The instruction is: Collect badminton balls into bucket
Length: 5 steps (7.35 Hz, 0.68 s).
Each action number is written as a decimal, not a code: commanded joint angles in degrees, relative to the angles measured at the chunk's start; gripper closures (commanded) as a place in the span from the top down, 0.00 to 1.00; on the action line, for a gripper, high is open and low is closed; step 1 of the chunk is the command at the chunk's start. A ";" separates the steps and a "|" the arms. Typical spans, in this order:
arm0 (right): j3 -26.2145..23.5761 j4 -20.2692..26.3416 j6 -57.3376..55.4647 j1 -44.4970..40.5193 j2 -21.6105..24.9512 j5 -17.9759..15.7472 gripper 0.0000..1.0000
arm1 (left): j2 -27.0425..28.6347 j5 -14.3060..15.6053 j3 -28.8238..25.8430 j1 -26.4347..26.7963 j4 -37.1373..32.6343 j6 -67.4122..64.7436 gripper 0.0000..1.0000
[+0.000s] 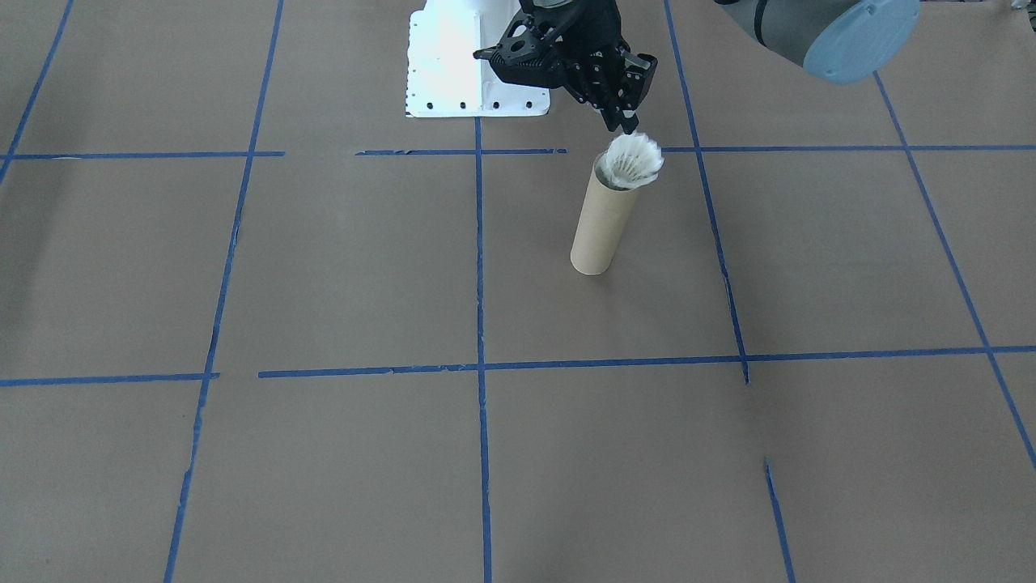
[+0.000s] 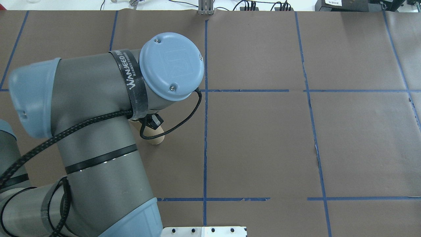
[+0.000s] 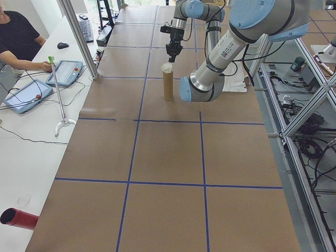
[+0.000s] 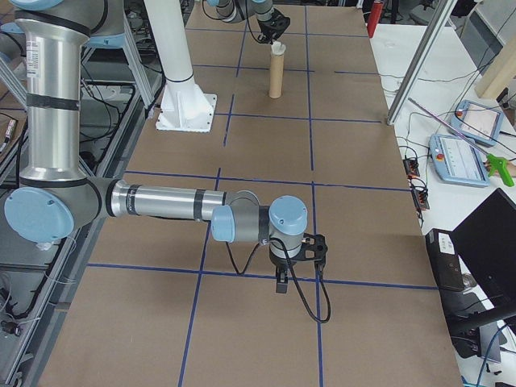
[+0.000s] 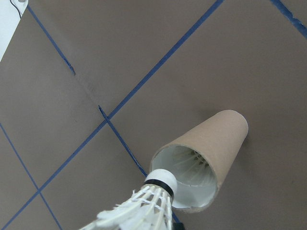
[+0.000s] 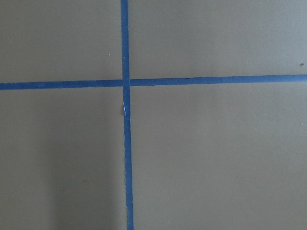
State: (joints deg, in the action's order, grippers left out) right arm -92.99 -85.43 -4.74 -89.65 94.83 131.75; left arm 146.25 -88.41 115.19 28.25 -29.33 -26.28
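The left gripper (image 1: 627, 125) hangs right over the top of the bucket (image 1: 600, 219), a tall tan tube that stands upright on the brown table (image 1: 324, 283). It looks pinched shut on the feather edge of the badminton ball (image 1: 634, 159). In the left wrist view the ball's round white tip points down at the tube's open mouth, just over its near rim — not quite over the middle yet. The ball's long line runs nearly the same way as the tube's, tip first and feathers up. Inside the tan tube you can see more feathers, so I think another ball is already in there. The next move looks like a small slide toward the middle of the hole, then letting go so the ball drops straight in. If the tip hits the rim, the ball could tip over and fall out onto the table. The right gripper (image 4: 284, 270) is far away at the other end of the table, pointing down at bare paper and blue tape — I cannot tell if it is open or closed
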 commanded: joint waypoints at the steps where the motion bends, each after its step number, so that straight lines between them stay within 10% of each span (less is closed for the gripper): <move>1: 0.00 0.00 0.00 0.00 0.00 0.00 1.00 | 0.09 -0.10 -0.05 -0.22 -0.11 -0.09 1.00; 5: 0.00 0.00 0.00 0.00 0.00 0.00 1.00 | -0.18 -0.63 1.00 3.97 -6.59 -1.58 1.00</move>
State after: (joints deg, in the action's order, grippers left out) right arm -92.99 -85.43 -4.75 -89.65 94.83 131.75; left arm 146.30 -88.81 115.92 29.63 -32.83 -27.68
